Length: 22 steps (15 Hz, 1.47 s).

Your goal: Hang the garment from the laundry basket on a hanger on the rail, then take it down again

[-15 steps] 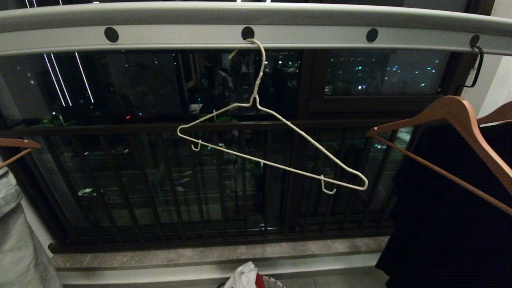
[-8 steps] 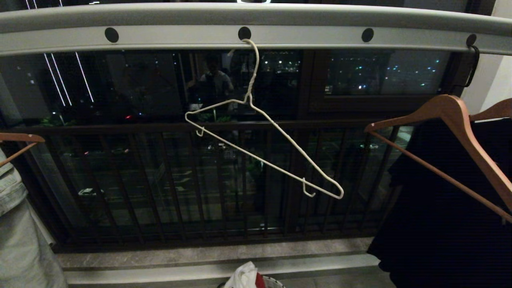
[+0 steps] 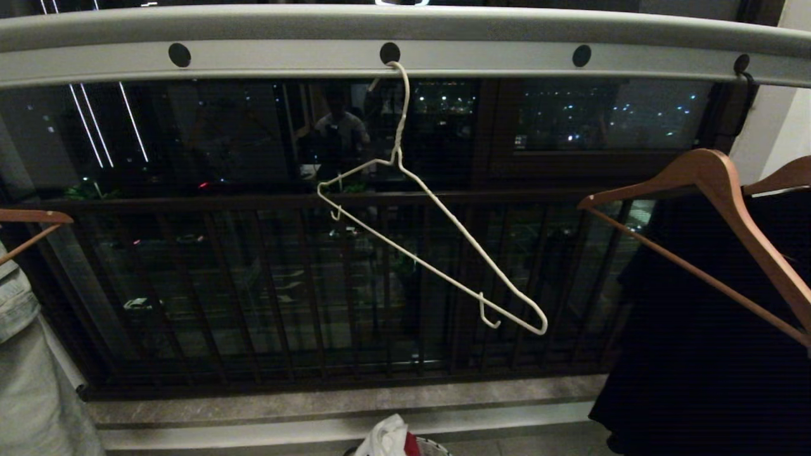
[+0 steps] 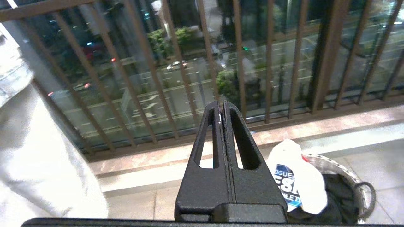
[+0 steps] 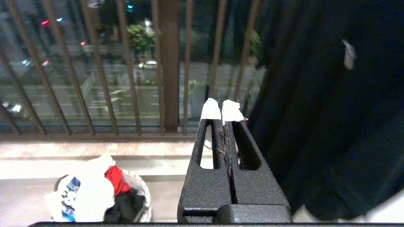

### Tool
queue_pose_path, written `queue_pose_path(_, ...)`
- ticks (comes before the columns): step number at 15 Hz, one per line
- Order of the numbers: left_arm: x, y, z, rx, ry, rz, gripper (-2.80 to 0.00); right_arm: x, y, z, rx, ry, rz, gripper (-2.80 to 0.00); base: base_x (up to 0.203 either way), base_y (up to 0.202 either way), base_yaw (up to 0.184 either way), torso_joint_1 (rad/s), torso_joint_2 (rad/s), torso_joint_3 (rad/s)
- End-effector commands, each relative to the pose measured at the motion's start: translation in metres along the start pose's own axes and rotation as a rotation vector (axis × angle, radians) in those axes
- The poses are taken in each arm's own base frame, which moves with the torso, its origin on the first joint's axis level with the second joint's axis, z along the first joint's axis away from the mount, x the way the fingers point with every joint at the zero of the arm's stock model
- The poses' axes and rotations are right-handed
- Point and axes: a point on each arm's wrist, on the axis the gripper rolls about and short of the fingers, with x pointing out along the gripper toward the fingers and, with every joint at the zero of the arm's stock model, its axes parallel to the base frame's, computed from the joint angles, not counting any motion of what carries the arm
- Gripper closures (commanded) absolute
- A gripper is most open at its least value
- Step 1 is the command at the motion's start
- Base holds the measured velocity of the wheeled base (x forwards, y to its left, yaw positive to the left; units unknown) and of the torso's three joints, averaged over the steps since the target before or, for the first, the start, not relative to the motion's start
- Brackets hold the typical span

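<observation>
1. Head view: the bare white wire hanger [image 3: 431, 253] hangs by its hook from a hole in the pale grey rail [image 3: 405, 54], tilted with its right end low. It looks light and springy and would likely swing at a touch. Neither arm shows here. Brown wooden hangers [image 3: 709, 190] carry a black garment [image 3: 703, 342] to the right.

2. Left wrist view: the left gripper [image 4: 222, 108] is fully closed and empty, aimed at the balcony railing [image 4: 176, 63] above the floor. The white T-shirt [image 4: 300, 183] lies draped over the rim of the laundry basket [image 4: 347, 176]; soft and limp, it is probably best pinched at a raised fold.

3. Right wrist view: the right gripper [image 5: 222, 112], taped tips pressed together, holds nothing, beside the black garment [image 5: 331, 110]. The T-shirt [image 5: 91, 192] lies in the basket [image 5: 143, 195] with a red cloth [image 5: 115, 179].
</observation>
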Motion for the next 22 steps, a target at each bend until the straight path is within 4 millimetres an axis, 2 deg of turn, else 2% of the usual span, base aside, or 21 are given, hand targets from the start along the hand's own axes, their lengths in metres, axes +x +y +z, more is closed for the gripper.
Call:
queue_pose_path(1,0.0006,-0.0004,-0.0024,-0.004,0.009,-0.001,0.00,0.0036,0.0012,-0.0095,-0.037,0.019,0.027,0.00,0.000,0.000,0.000,0.000,0.00,0.000)
queue_pose_path(10,0.0008,0.0000,-0.0028,-0.132,0.011,0.017,0.00,0.0037,0.0014,-0.0089,-0.007,0.011,0.038,0.00,0.000,0.000,0.000,0.000,0.00,0.000)
queue_pose_path(22,0.0007,0.0001,-0.0028,-0.133,0.011,0.021,0.00,0.0037,0.0014,-0.0089,-0.007,0.011,0.038,0.00,0.000,0.000,0.000,0.000,0.00,0.000)
